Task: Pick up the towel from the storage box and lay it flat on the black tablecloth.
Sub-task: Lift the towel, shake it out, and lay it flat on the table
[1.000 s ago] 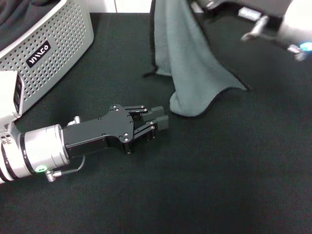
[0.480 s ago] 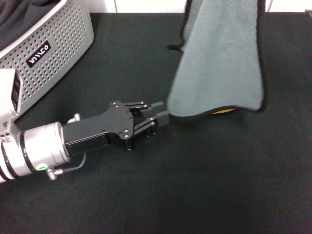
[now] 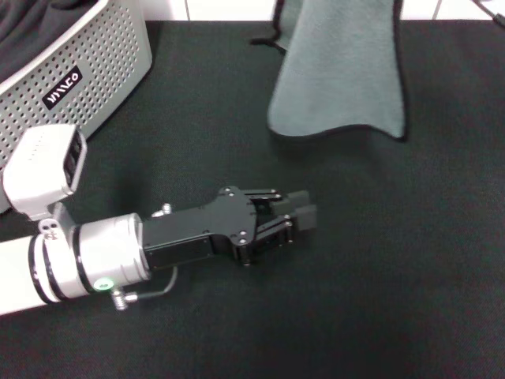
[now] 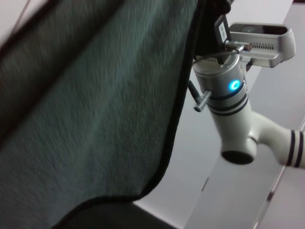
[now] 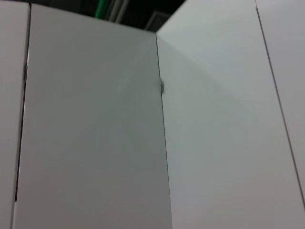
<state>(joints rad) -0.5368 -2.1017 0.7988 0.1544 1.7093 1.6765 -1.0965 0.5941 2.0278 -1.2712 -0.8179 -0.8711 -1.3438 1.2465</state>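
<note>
The towel [image 3: 339, 71] was seen hanging grey-teal side outward over the far part of the black tablecloth [image 3: 394, 260], its upper end running out of the top of the head view and its curved, black-trimmed lower edge appearing clear of the cloth. What held it could not be made out in the head view; in the left wrist view the right gripper [image 4: 213, 21] was seen beside the upper edge of the towel [image 4: 95, 109], but whether its fingers were pinched on the fabric or parted could not be told. The left gripper [image 3: 296, 217] was stretched low over the middle of the tablecloth, well short of the towel, with its dark fingers [image 3: 304, 215] drawn close together on nothing and only a narrow gap left between them. The storage box [image 3: 79, 71] stood at the far left corner, with dark fabric [image 3: 31, 24] lying inside it. Mostly pale wall panels [image 5: 95, 133] were shown by the right wrist view.
</note>
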